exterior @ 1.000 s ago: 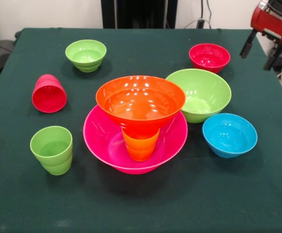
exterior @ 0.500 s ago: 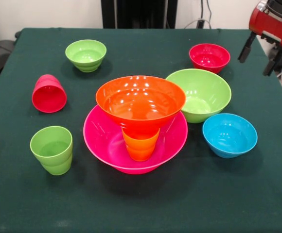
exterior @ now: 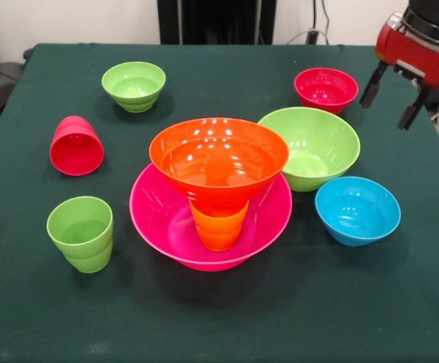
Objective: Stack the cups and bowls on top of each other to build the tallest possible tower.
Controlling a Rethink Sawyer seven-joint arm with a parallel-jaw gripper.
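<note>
- Near left, the green cup [exterior: 81,233] was left unstacked on the bench [exterior: 219,318].
- At centre, the tower [exterior: 213,193] was only begun: pink bowl, orange cup, orange bowl.
- Farther off, the large green bowl [exterior: 310,147] and other pieces were left loose.
- Far right, the claw [exterior: 390,94] was seen released, empty, and shifted leftward from a second earlier.

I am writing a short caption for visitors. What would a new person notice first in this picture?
First, the tower in the table's middle: a large orange bowl balanced on an orange cup that stands inside the wide pink bowl. Next, the bright loose pieces around it, such as the blue bowl at the right. The red gripper hangs open at the upper right, holding nothing.
</note>
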